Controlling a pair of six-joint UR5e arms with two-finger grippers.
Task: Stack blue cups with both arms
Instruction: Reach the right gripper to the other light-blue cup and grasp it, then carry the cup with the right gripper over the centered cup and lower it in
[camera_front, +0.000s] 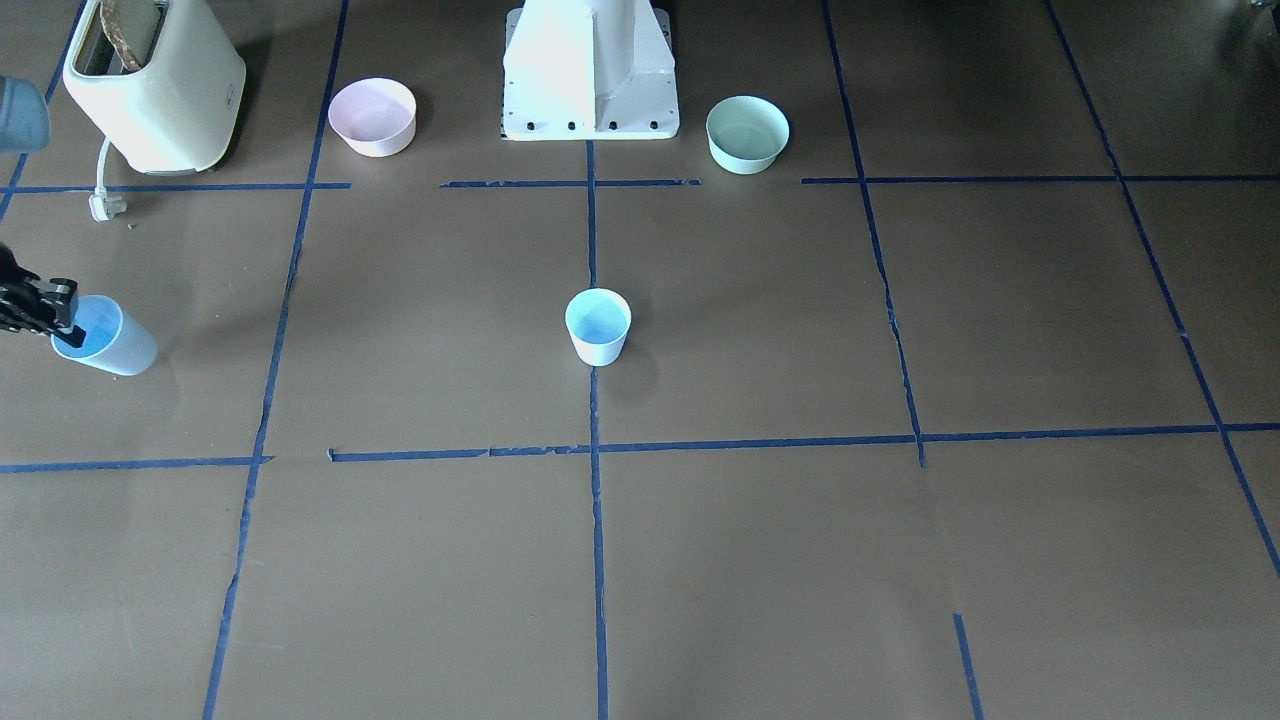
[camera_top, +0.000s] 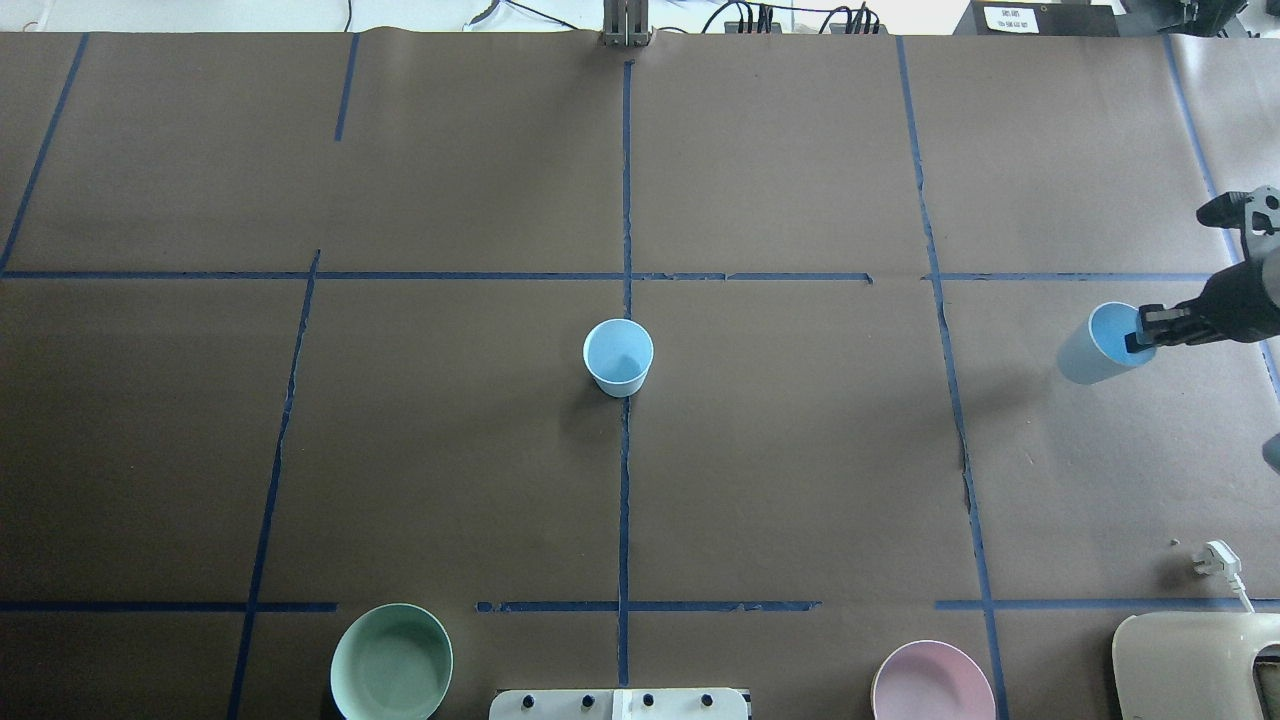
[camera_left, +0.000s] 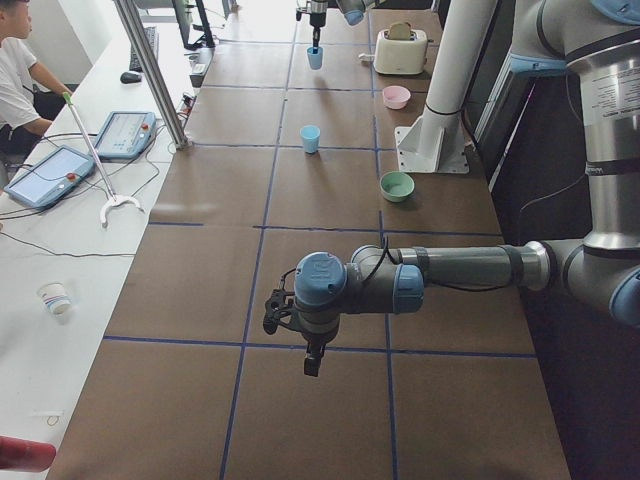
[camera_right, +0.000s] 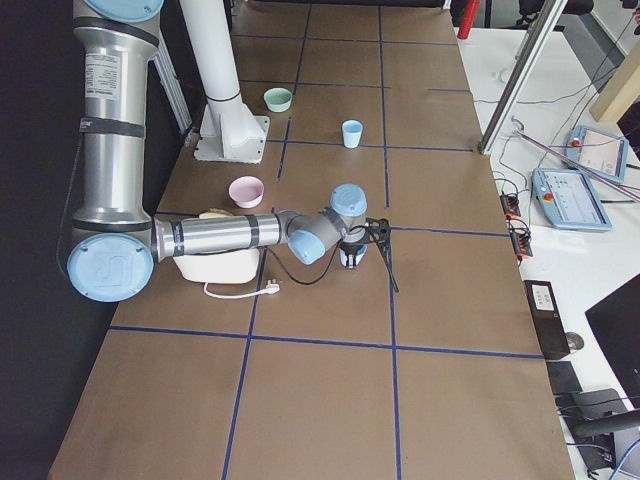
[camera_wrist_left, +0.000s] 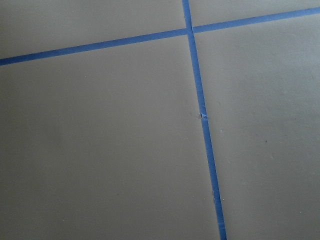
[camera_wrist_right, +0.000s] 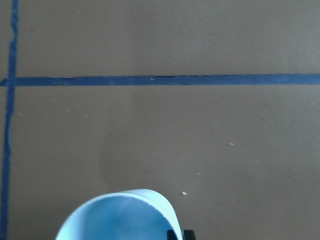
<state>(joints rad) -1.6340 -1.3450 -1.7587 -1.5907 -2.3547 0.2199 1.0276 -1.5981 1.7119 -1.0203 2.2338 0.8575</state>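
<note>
One blue cup (camera_front: 598, 325) stands upright at the table's middle, also seen in the overhead view (camera_top: 618, 357). My right gripper (camera_top: 1140, 331) is shut on the rim of the second blue cup (camera_top: 1095, 350), one finger inside it, holding it tilted at the table's right side. In the front view that gripper (camera_front: 62, 318) and that cup (camera_front: 112, 345) are at the left edge. The right wrist view shows the cup's rim (camera_wrist_right: 120, 217) at the bottom. My left gripper (camera_left: 312, 362) shows only in the exterior left view, far from both cups; I cannot tell if it is open.
A pink bowl (camera_front: 373, 116) and a mint-green bowl (camera_front: 747, 133) flank the white robot base (camera_front: 590, 70). A cream toaster (camera_front: 150, 90) with a loose plug (camera_front: 105, 205) stands near the held cup. Blue tape lines grid the brown table.
</note>
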